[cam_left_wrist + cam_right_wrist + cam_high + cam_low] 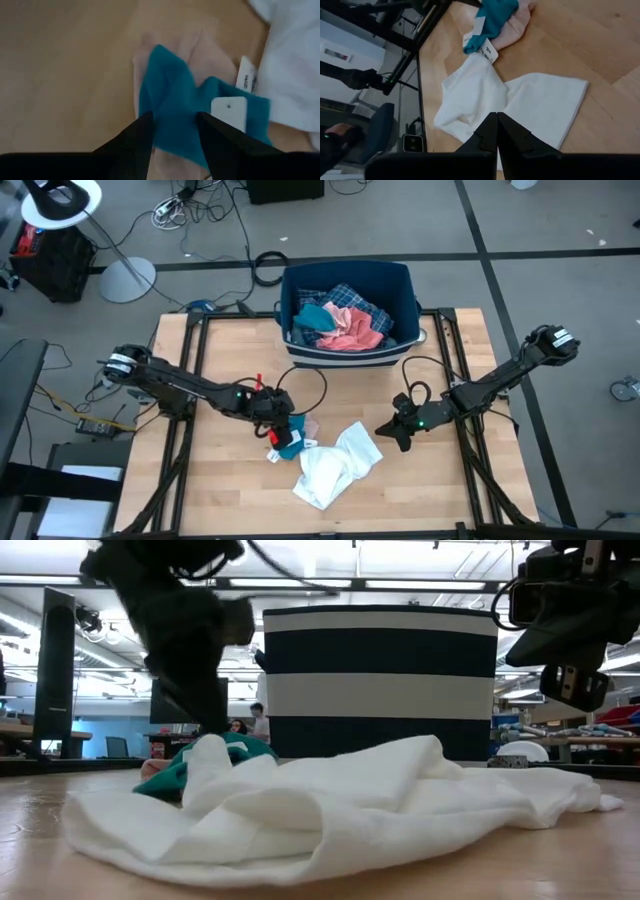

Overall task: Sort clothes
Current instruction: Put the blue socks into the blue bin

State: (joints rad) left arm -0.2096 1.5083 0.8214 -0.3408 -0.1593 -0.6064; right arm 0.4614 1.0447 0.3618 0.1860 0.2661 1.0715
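A small teal garment (170,95) with a white tag (229,112) lies on a pale pink garment (210,50) on the wooden table. My left gripper (175,117) is open and slants down over the teal garment (291,442), one finger on each side of its near part. A white garment (335,465) lies crumpled just to their right. My right gripper (400,435) is shut and hangs above the table to the right of the white garment (520,105), touching nothing. My left gripper stands with its open fingers (145,132) slanting down from the table's left, on either side of a fold of the teal garment (172,130). Whether the fingertips touch the cloth, I cannot tell. The garment lies flat on the pink one.
A dark blue bin (345,268) with a white stripe (380,690) stands at the table's far edge. In it lie a salmon pink garment (350,332), a plaid shirt (352,298) and other clothes. Bare wood shows at the table's left and near right.
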